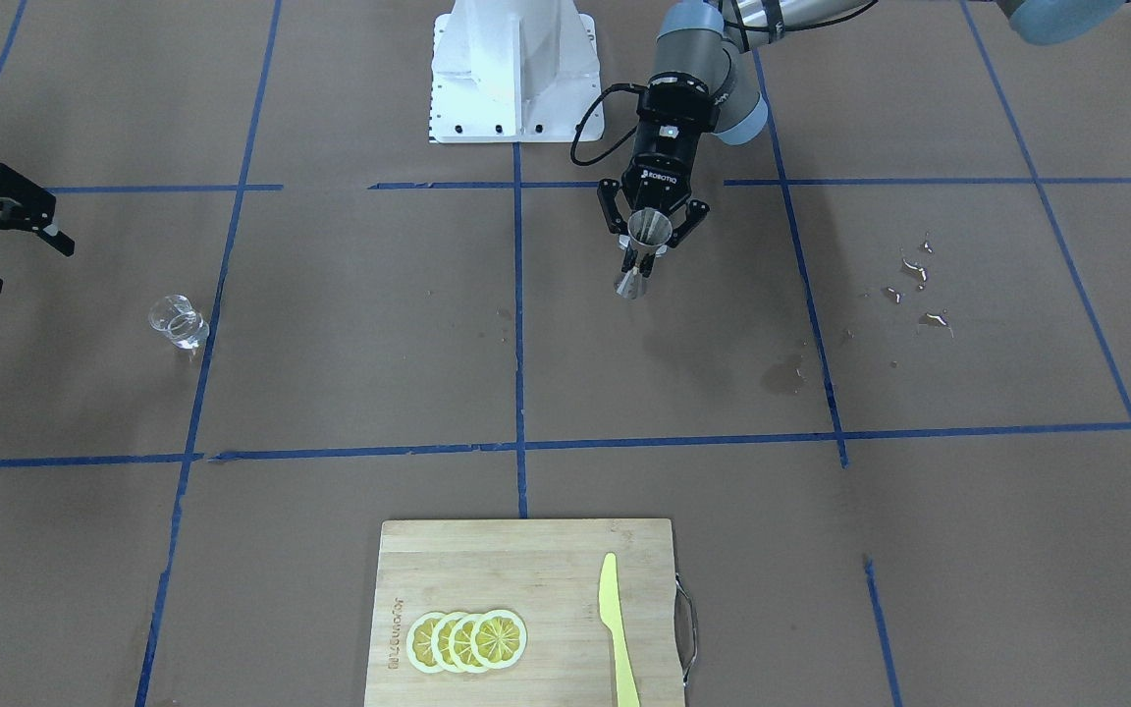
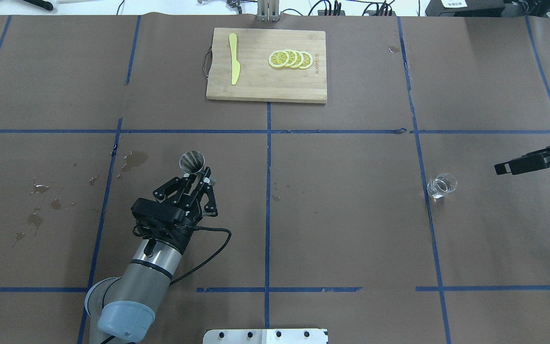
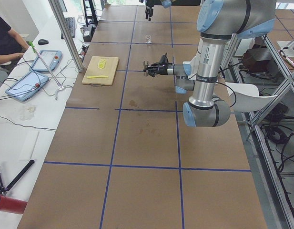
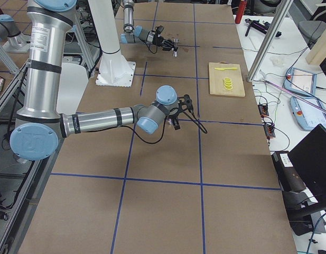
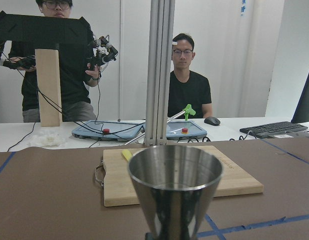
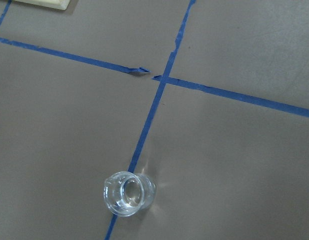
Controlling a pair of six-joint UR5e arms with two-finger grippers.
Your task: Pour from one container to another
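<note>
Glass, so treat as brittle and slick. From the front, find the small measuring cup [image 1: 178, 322] upright on the brown paper surface [image 1: 359, 324], on a blue tape line [image 1: 202, 393], near the right end effector [image 1: 26, 260], spread wide and empty. Probably light; best pinched across the wall, lip kept clear of the pads. Further along, see the left end effector [image 1: 651, 241] closed on the steel jigger [image 1: 640, 257], seemingly held off the paper. Note wet patches [image 1: 934, 319] beyond; expect slippery paper there.

Overhead, well apart from both, spot a cutting board [image 2: 265, 86] with lemon slices [image 2: 290, 59] and a yellow knife [image 2: 233, 64].

From the left wrist, looks across the jigger's open mouth toward two people [image 5: 189, 85].

From the right wrist, looks down into the cup; contents hard to judge.
</note>
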